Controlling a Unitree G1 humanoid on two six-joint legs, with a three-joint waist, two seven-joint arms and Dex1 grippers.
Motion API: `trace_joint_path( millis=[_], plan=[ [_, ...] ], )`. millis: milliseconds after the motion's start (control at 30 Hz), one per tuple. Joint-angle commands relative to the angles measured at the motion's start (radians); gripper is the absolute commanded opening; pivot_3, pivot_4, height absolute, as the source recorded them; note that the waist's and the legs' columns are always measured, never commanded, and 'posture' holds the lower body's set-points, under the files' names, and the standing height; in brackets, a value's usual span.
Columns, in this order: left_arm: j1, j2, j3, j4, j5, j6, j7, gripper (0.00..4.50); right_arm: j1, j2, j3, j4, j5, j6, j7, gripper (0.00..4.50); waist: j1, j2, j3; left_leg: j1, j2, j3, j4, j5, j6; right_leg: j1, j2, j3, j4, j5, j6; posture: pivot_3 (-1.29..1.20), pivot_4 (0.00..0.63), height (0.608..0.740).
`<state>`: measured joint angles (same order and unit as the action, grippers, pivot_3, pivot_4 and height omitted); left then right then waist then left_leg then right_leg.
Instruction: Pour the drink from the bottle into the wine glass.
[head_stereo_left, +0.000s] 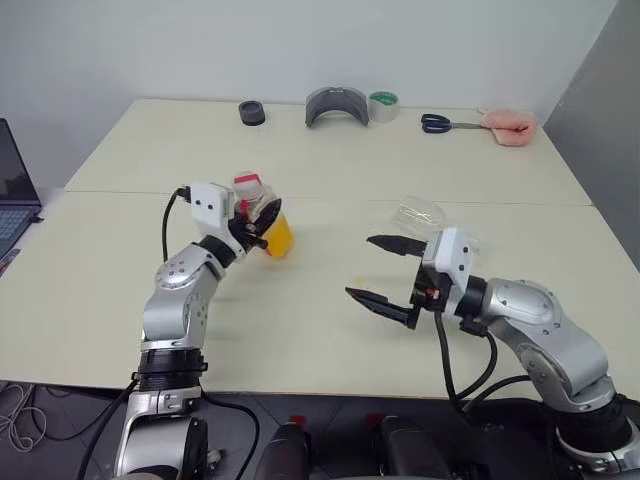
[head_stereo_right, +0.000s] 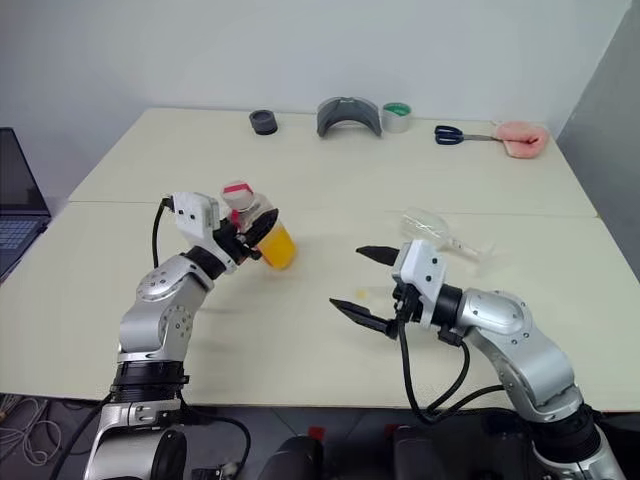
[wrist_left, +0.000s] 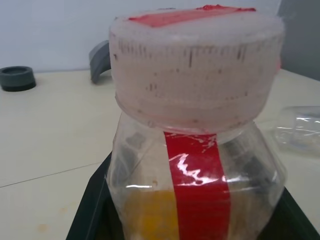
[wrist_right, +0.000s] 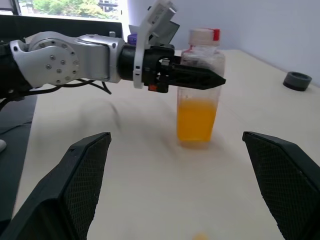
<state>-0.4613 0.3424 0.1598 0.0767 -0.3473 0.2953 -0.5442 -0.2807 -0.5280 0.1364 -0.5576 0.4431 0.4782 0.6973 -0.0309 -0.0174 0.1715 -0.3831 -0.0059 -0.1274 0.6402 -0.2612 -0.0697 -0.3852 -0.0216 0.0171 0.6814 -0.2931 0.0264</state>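
Cream table (head_stereo_left: 330, 170): my left gripper (head_stereo_left: 257, 227) clamps capped bottle (head_stereo_left: 266, 222), frame centre-left; right gripper (head_stereo_left: 385, 270) agape, empty. Glass (head_stereo_left: 421, 215) lies toppled; pouring now would spill.

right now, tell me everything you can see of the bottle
The bottle is small, clear plastic with squarish sides, a white cap topped in pink-red, and a red strip running down one side. Orange-yellow drink fills roughly its lower half. It is held about upright, cap still on, its base clear of the cream table. The left end effector is shut on its upper body, just below the cap.
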Motion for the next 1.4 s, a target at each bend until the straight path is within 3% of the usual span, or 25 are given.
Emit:
trace_joint_path(
  millis=[33, 200, 467, 667, 900, 1067, 1400],
  plan=[
    [-0.001, -0.012, -0.023, -0.088, -0.081, 0.044, -0.070, 1.82, 0.014, 0.016, -0.054, -0.021, -0.016, -0.022, -0.054, 4.50, 0.001, 0.000, 0.000, 0.000, 0.000, 0.000, 0.000, 0.000, 0.000, 0.000, 0.000, 0.000, 0.000, 0.000, 0.000, 0.00, 0.150, 0.740],
    [-0.025, -0.012, -0.077, -0.071, -0.107, 0.069, -0.161, 1.82, 0.053, 0.027, -0.088, -0.049, -0.060, -0.026, -0.125, 4.50, -0.001, 0.000, 0.000, 0.000, 0.000, 0.000, 0.000, 0.000, 0.000, 0.000, 0.000, 0.000, 0.000, 0.000, 0.000, 0.00, 0.150, 0.740],
    [-0.127, -0.042, -0.176, 0.078, -0.042, -0.073, -0.301, 1.82, 0.143, 0.041, -0.153, -0.162, -0.018, 0.041, -0.205, 4.50, -0.001, 0.000, 0.000, 0.000, -0.001, 0.001, 0.000, 0.000, 0.000, 0.000, 0.000, 0.000, 0.000, 0.000, 0.000, 0.00, 0.150, 0.740],
    [-0.210, -0.076, -0.225, 0.193, -0.049, -0.119, -0.446, 1.82, 0.077, 0.079, -0.160, -0.208, 0.103, 0.190, -0.267, 4.50, -0.002, 0.000, 0.000, 0.000, 0.000, 0.001, 0.000, 0.000, 0.000, 0.000, 0.001, 0.001, 0.000, 0.000, 0.000, 0.00, 0.150, 0.740],
    [-0.255, -0.039, -0.288, 0.287, -0.002, -0.197, -0.634, 1.82, -0.063, 0.123, -0.072, -0.155, 0.059, 0.251, -0.337, 4.50, -0.003, 0.000, 0.000, 0.000, 0.000, 0.001, 0.000, 0.000, 0.000, 0.000, 0.001, 0.000, 0.000, 0.000, 0.000, 0.00, 0.150, 0.740],
    [-0.273, -0.038, -0.292, 0.349, 0.046, -0.301, -0.661, 1.82, -0.132, 0.140, -0.015, -0.110, 0.019, 0.266, -0.353, 4.50, -0.002, 0.000, 0.000, -0.001, 0.000, 0.001, 0.000, 0.000, 0.000, -0.001, 0.001, 0.000, 0.000, 0.000, 0.000, 0.00, 0.150, 0.740],
    [-0.279, -0.037, -0.284, 0.351, 0.050, -0.311, -0.671, 1.82, -0.194, 0.172, 0.052, -0.034, -0.034, 0.254, -0.346, 4.50, -0.003, 0.000, 0.000, -0.001, 0.000, 0.000, 0.000, 0.000, 0.001, -0.002, 0.001, 0.000, 0.001, 0.000, 0.000, 0.00, 0.150, 0.740]
  ],
)
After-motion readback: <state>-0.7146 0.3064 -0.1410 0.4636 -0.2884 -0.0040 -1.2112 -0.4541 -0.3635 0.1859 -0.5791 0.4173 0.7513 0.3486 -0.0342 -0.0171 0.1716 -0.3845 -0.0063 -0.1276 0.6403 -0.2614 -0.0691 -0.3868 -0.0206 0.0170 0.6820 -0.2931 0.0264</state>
